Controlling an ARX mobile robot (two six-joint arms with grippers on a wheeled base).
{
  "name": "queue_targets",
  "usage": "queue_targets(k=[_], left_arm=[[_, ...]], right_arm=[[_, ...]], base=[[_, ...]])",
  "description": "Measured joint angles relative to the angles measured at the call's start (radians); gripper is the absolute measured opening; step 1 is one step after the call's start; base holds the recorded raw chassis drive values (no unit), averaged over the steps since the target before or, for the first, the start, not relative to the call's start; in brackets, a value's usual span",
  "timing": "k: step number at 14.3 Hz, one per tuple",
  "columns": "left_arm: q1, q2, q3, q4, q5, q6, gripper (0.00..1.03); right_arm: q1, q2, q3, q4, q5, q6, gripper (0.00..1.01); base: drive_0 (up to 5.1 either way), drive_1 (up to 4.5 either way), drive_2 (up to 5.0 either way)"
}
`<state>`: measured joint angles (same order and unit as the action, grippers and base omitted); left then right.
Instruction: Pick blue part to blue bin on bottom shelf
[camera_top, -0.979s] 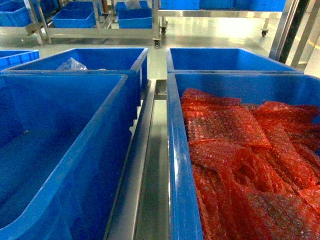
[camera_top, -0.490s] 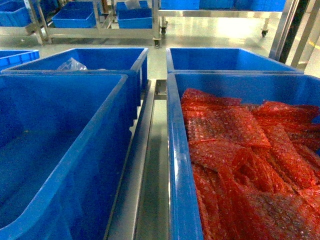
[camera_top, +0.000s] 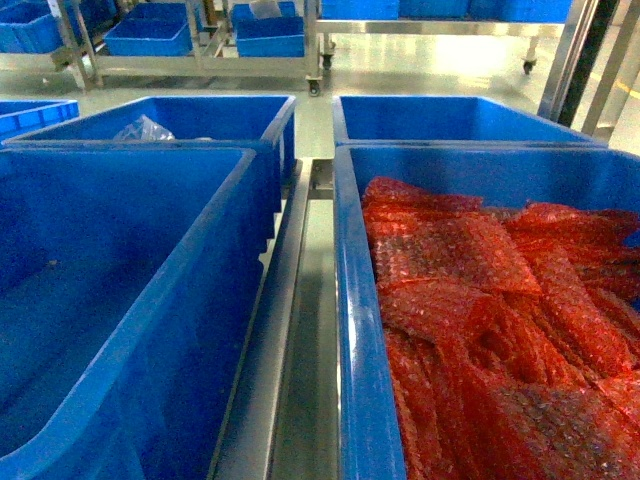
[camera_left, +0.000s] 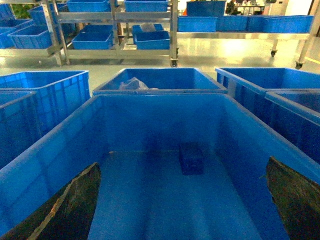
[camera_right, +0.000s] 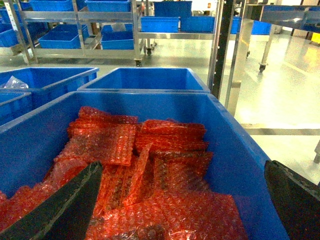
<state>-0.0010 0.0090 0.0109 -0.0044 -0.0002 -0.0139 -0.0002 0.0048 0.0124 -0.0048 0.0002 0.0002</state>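
Nothing has changed since a second ago: your left gripper (camera_left: 182, 200) and right gripper (camera_right: 182, 200) hang spread and empty above the bins, blue part visible in the left bin.

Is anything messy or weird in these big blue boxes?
Nothing looks spilled or broken. The right bin holds a jumbled heap of red bubble wrap. The left bin holds only one small dark blue box on its floor.
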Motion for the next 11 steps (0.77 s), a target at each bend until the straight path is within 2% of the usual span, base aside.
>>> queue_targets(k=[11], left_arm=[[0.0,0.0,0.0,0.0,0.0,0.0,0.98]], right_arm=[[0.0,0.0,0.0,0.0,0.0,0.0,0.98]], base=[[0.0,0.0,0.0]])
